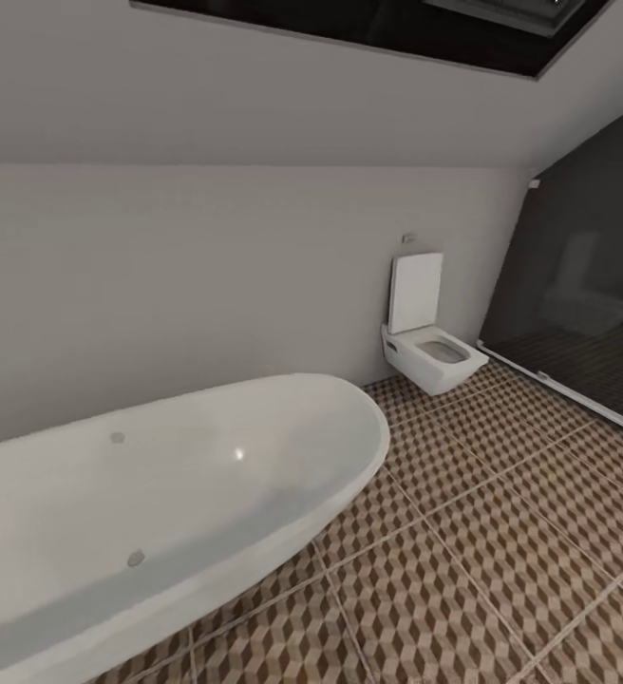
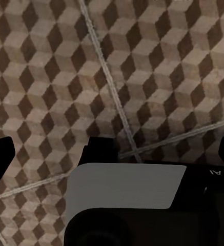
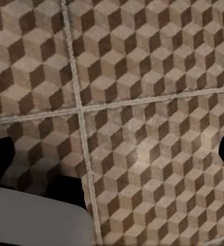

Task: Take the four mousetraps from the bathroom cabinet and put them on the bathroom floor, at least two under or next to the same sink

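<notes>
The bathroom floor (image 1: 501,551) is spreading across the head view, its cube-pattern tiles running from the front up to the pale wall (image 1: 207,275). A white oval bathtub (image 1: 160,503) is standing on it at the left, and a white toilet (image 1: 430,347) with its lid raised is sitting against the wall – beside a dark glass shower area (image 1: 587,323) at the right. Both wrist cameras are looking down on the same tiles. The left end effector (image 2: 114,148) and the right end effector (image 3: 114,154) are each showing dark fingertips far apart at the picture edges – spread, holding nothing.
</notes>
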Available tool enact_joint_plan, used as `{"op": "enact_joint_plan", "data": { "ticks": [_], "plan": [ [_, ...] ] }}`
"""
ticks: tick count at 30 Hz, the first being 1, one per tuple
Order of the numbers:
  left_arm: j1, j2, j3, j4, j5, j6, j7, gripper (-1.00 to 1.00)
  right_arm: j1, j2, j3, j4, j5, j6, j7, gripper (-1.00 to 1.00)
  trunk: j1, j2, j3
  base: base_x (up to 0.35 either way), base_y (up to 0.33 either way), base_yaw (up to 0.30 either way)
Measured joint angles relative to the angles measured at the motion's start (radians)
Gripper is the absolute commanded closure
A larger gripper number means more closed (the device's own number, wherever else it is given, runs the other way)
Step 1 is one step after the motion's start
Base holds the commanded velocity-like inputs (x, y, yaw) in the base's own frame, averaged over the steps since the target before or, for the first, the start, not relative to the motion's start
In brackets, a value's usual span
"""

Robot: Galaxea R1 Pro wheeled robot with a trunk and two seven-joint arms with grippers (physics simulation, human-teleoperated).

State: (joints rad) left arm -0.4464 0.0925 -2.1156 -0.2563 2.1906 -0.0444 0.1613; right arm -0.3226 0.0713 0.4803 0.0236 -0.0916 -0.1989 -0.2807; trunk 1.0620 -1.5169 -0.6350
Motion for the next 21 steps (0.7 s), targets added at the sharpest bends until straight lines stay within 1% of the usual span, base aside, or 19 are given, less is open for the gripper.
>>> {"op": "enact_joint_plan", "data": {
  "ticks": [21],
  "plan": [
    [0.000,0.002,-0.001,0.003,0.000,0.000,0.001,-1.00,0.000,0.000,0.001,0.000,0.000,0.000,0.000,-1.00,0.000,0.000,0.000,0.000,0.000,-0.286]
  ]
}}
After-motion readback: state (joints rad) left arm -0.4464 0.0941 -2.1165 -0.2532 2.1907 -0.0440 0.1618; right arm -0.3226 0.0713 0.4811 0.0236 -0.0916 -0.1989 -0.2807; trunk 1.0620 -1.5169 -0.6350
